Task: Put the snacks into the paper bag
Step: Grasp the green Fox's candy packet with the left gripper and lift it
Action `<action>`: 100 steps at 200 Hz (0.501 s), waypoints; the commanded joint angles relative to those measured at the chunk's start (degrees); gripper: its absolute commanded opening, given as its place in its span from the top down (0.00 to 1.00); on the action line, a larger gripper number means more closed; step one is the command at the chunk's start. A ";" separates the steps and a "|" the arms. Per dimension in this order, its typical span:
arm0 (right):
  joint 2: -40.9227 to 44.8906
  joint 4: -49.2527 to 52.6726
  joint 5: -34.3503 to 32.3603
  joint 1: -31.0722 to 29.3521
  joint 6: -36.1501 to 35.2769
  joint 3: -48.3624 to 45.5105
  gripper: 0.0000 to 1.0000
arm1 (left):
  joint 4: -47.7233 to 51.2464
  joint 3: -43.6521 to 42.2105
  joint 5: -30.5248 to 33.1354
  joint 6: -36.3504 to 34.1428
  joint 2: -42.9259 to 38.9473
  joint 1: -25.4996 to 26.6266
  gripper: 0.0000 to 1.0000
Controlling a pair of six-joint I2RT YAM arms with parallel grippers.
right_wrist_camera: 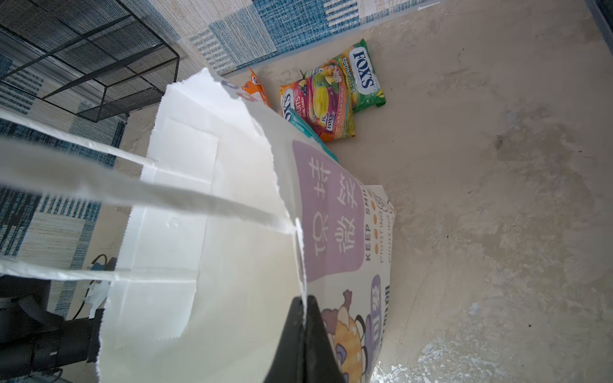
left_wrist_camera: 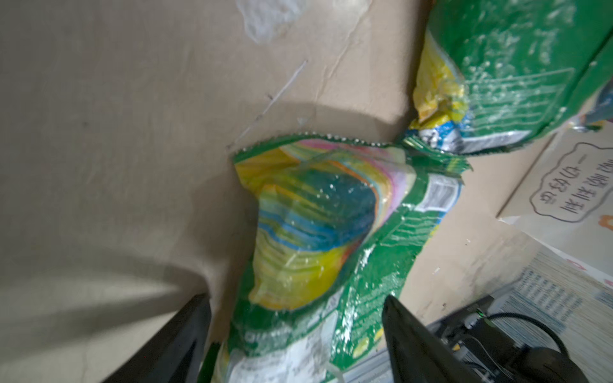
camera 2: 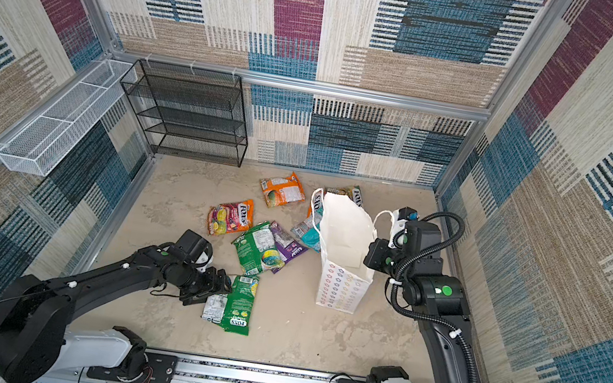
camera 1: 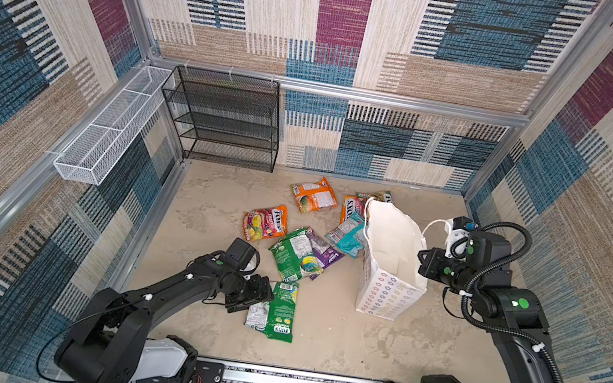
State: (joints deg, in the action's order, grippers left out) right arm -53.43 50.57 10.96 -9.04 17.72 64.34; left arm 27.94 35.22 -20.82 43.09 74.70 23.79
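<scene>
Left gripper [left_wrist_camera: 293, 298]: jaws apart, straddling green packet [left_wrist_camera: 315, 232], whose long axis runs ahead between them | right gripper [right_wrist_camera: 303, 305]: pinched on paper bag [camera 1: 388, 295] rim, well apart | left arm nearer

on mottled beige tabletop [camera 1: 334, 344]: loose snacks [camera 1: 296, 254] strewn through mid-frame, some overlapping; paper bag [camera 1: 388, 295] upright right of centre; black mesh rack [camera 1: 224, 119] at upper left, against back wall.

Bright even light, soft shadows, blurry wrist close-ups
</scene>
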 commanded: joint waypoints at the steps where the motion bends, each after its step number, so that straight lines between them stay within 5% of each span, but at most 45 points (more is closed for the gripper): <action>1: 0.34 -0.03 2.47 -0.10 -0.98 0.05 1.00 | -2.96 0.54 2.38 0.01 2.20 0.79 0.23; 48: -0.05 -0.65 3.58 -0.10 -1.00 -0.29 1.00 | -2.34 -0.53 4.49 0.63 -0.36 1.71 0.36; 100: 0.71 -1.26 3.30 -0.07 -0.34 0.26 1.00 | -7.11 -1.84 -0.70 2.76 -0.90 1.96 0.58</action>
State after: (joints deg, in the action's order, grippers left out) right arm -52.56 50.39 13.08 -9.04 17.10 63.86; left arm 24.69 34.57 -18.31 43.53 73.87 25.67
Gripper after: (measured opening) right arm 0.053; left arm 0.477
